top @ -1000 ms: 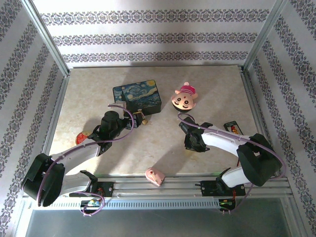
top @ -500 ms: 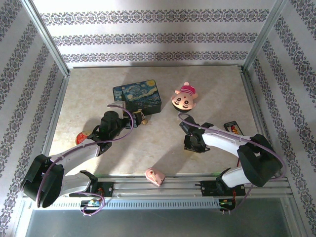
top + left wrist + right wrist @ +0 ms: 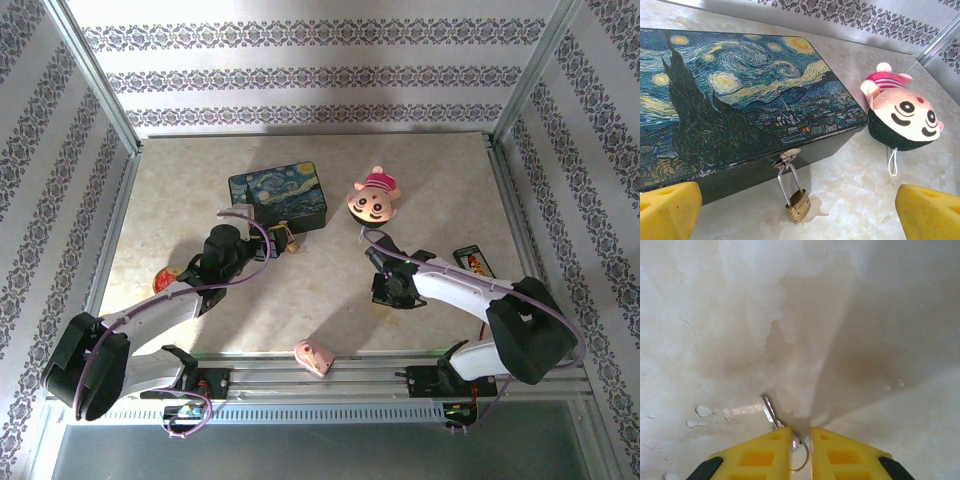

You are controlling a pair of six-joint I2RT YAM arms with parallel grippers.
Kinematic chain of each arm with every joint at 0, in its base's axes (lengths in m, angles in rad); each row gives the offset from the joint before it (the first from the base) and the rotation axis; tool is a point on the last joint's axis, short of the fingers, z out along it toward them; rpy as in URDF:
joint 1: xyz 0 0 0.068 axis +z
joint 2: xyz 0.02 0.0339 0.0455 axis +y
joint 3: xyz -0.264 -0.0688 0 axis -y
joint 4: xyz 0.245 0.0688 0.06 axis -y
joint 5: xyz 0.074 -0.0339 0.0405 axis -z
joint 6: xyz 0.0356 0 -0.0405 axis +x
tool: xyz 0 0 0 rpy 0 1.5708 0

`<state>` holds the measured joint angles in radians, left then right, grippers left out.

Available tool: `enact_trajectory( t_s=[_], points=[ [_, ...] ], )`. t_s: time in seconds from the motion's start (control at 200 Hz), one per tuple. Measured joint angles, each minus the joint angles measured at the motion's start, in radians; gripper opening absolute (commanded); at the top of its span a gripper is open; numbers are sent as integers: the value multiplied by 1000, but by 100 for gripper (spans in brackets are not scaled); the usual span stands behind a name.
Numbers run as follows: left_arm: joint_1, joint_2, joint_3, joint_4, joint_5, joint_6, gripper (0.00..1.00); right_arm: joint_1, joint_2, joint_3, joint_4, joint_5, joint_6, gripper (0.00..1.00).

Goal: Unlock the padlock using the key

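**Q:** What is the status of the padlock (image 3: 798, 205)?

**A:** Locked, as far as can be judged. It hangs by its thin loop from the clasp (image 3: 786, 157) on the front of the painted box (image 3: 740, 100), and its brass body rests against the table (image 3: 865, 315). The loop looks fully seated in the body. No key is in it.

**Q:** Where is the key (image 3: 769, 412)?

**A:** On the table, well apart from the padlock, on the right side and under the right hand (image 3: 800, 452). The blade lies flat and points away from the hand. Its wire ring sits in the narrow gap between the two yellow fingers (image 3: 765, 455).

**Q:** Is the key held?

**A:** I cannot tell. The fingers stand almost together on either side of the ring, but the pictures do not show a firm clamp. The key has not been lifted.

**Q:** And the left hand (image 3: 265, 247)?

**A:** Its fingers are wide apart and hold nothing. It sits just in front of the box and faces the padlock, without touching it.

**Q:** What remains to be done?

**A:** By my judgement, nearly everything:
1. Secure the key and lift it.
2. Carry it across to the padlock.
3. Steady the padlock, probably with the left hand.
4. Insert the key and turn it.
5. Free the loop.
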<state>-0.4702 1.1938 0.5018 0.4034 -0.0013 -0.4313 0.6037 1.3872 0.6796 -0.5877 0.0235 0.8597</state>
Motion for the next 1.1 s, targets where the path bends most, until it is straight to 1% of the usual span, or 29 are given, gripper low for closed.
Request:
enact_trajectory(
  t_s=[0.115,0.305,0.43,0.555,0.73,1.104],
  points=[
    [0,0,0,0,0,0,99,0,-14,0,-7,0,0,16],
    [0,0,0,0,0,0,99,0,-30,0,-16,-1,12,31],
    [0,0,0,0,1,0,99,4,-45,0,-30,-4,48,35],
    [0,0,0,0,2,0,99,36,-48,0,-42,-3,74,38],
    [0,12,11,0,13,0,99,61,-13,1,-49,-3,113,38],
    [0,20,16,0,20,0,99,74,50,19,-56,28,159,29]
  ],
)
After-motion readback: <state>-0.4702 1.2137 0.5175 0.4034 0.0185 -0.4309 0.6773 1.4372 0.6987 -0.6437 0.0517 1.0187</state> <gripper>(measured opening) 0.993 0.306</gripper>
